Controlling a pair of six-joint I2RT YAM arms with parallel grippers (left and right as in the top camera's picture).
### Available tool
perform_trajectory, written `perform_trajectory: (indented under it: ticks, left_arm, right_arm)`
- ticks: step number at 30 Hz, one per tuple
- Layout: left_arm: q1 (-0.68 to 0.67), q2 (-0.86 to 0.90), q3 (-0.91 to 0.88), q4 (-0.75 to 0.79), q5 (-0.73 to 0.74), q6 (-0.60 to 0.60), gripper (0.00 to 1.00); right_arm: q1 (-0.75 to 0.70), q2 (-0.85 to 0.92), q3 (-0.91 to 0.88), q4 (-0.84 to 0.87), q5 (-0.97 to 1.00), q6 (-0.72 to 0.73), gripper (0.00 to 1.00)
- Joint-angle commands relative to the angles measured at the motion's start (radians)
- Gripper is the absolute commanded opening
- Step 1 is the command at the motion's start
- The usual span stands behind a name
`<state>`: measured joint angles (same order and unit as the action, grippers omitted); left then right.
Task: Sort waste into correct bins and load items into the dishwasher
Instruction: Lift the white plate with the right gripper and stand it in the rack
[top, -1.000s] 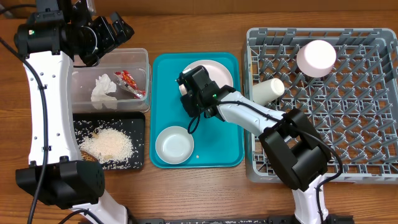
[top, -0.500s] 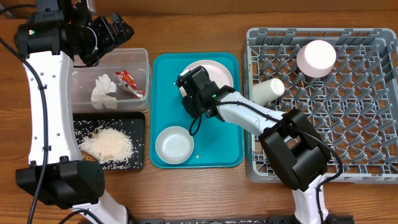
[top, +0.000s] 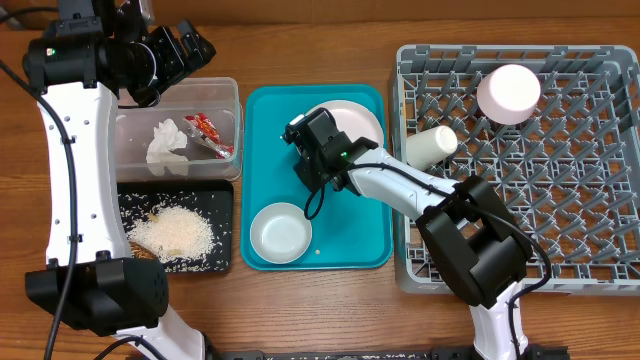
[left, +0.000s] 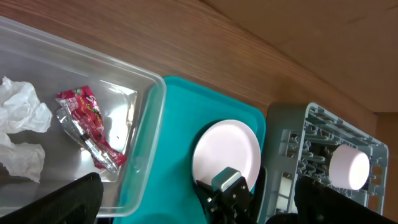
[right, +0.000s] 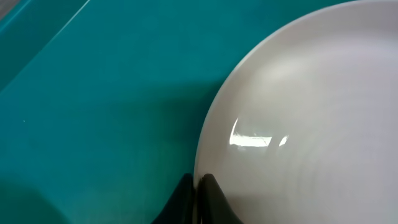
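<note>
A pale pink plate (top: 360, 118) lies at the back of the teal serving tray (top: 350, 245). My right gripper (top: 303, 140) is shut on its left rim; in the right wrist view the two dark fingertips (right: 211, 190) pinch the plate (right: 298, 112) edge. My left gripper (top: 190, 45) hangs open over the far end of the clear tub (top: 232, 95), which holds a white tissue (top: 165, 145) and a red wrapper (top: 212, 135). Rice scraps (top: 175, 232) lie in the black tray (top: 222, 200). A white bowl (top: 280, 232) sits on the teal tray.
The grey dish rack (top: 560, 200) fills the right side; a white cup (top: 430, 146) lies at its left edge and a pale pink round upturned piece (top: 508, 92) stands near its back. The left wrist view shows the plate (left: 227, 149) and wrapper (left: 87, 121).
My right gripper has closed onto the plate's left rim, and the plate has shifted slightly to the right. The left arm has not moved.
</note>
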<state>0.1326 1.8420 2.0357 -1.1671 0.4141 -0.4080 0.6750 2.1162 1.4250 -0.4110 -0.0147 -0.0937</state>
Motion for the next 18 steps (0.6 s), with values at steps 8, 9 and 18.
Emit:
perform_trajectory:
  ticks: [8,9,18]
  left_arm:
    - [-0.002,-0.008,0.013,-0.001,-0.004,0.03,1.0]
    - [-0.002,-0.008,0.013,-0.001,-0.004,0.03,1.0]
    - [-0.002,-0.008,0.013,-0.001,-0.004,0.03,1.0]
  right_arm:
    - [0.005,-0.089,0.029,-0.03,-0.024,0.018,0.04]
    - [0.005,-0.116,0.037,-0.04,-0.039,0.019,0.04]
    - [-0.024,-0.466,0.05,-0.11,-0.131,0.159,0.04]
